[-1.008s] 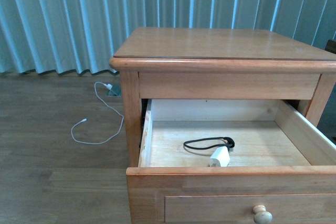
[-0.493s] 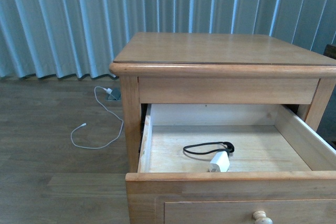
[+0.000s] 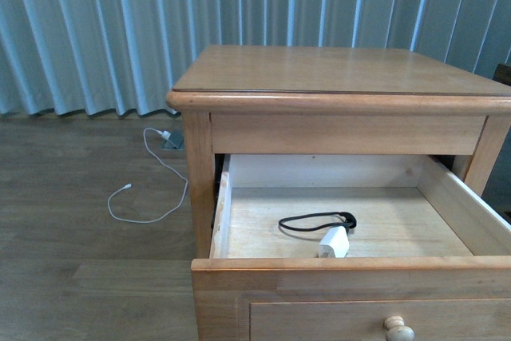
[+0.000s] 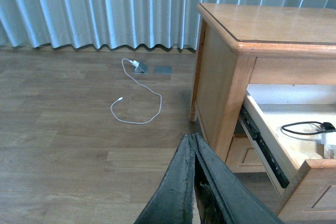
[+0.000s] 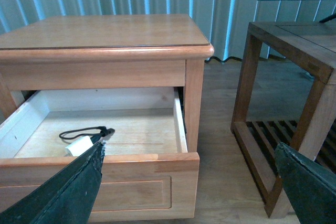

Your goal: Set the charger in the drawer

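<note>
The drawer [image 3: 351,273] of the wooden nightstand [image 3: 335,69] stands pulled out, its pale interior showing. The charger [image 3: 334,240], a white cube with a looped black cable, lies on the drawer floor near the front wall; it also shows in the left wrist view as charger [image 4: 328,139] and in the right wrist view as charger [image 5: 79,144]. No arm appears in the front view. My left gripper [image 4: 191,139] is shut and empty, low over the floor beside the nightstand. My right gripper [image 5: 189,148] is open and empty, in front of the drawer [image 5: 105,169].
A thin white cable [image 3: 148,189] lies looped on the wood floor left of the nightstand, near a floor socket [image 4: 140,67]. Pale blue curtains [image 3: 96,29] hang behind. A dark wooden side table [image 5: 289,93] with a slatted shelf stands beside the nightstand.
The front view shifts slightly up and down between frames. The charger and drawer stay where they were.
</note>
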### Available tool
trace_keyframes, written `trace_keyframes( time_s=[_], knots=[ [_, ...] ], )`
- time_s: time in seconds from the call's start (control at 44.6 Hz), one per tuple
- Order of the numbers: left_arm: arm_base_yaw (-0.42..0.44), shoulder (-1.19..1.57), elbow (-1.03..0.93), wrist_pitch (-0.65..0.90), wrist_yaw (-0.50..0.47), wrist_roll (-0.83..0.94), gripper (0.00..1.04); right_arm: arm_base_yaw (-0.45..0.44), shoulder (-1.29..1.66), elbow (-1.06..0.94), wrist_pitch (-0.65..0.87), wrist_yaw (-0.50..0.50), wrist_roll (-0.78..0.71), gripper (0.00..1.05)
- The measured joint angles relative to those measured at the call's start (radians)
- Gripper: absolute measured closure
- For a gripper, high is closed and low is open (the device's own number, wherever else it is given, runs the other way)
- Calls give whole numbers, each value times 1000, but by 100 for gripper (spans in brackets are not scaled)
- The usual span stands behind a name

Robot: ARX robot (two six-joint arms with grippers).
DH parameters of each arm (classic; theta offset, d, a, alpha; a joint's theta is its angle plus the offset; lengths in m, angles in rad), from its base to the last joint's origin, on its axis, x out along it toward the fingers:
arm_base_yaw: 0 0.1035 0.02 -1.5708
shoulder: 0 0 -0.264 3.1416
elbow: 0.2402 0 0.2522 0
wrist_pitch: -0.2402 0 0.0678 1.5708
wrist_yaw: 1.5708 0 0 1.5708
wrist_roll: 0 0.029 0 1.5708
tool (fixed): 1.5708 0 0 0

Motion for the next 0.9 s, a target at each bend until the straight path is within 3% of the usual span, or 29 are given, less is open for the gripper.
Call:
trace_keyframes(
  time_s=[0.269,0.381,0.851,0.896],
  knots=[
    [2,-62,-38,-25,0,0,101,1,0,0,0,0,0,8],
    [2,-196,-50,-161,2,0,101,1,0,0,0,0,0,8],
    [2,-250,-82,-164,2,0,101,1,0,0,0,0,0,8],
    [2,-250,-82,-164,2,0,91,1,0,0,0,0,0,8]
  ],
)
